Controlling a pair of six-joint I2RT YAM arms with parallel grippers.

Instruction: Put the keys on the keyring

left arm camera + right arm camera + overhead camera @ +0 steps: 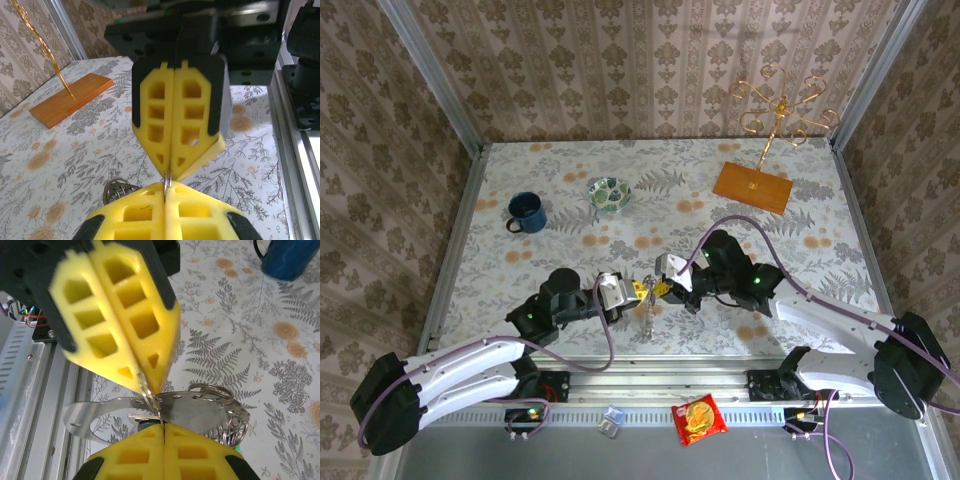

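My two grippers meet tip to tip near the table's front edge. The left gripper (638, 291) (166, 189) and the right gripper (662, 290) (163, 424) are both shut on one thin wire ring (168, 180) (150, 394), which runs from one pair of yellow fingers into the other. Just behind it lies the keyring (200, 410) (647, 322), a flat grey metal band with small holes, hanging below the grippers. A bunch of split rings (232, 422) (117, 190) sits on the band's right end. Of the keys, a speck of green (240, 447) peeks out under those rings; the rest is hidden.
A blue mug (526, 211) and a green-patterned bowl (610, 193) stand at the back left. The gold wire stand on its orange base (753, 186) (70, 100) is at the back right. A snack packet (698, 418) lies off the table's front rail.
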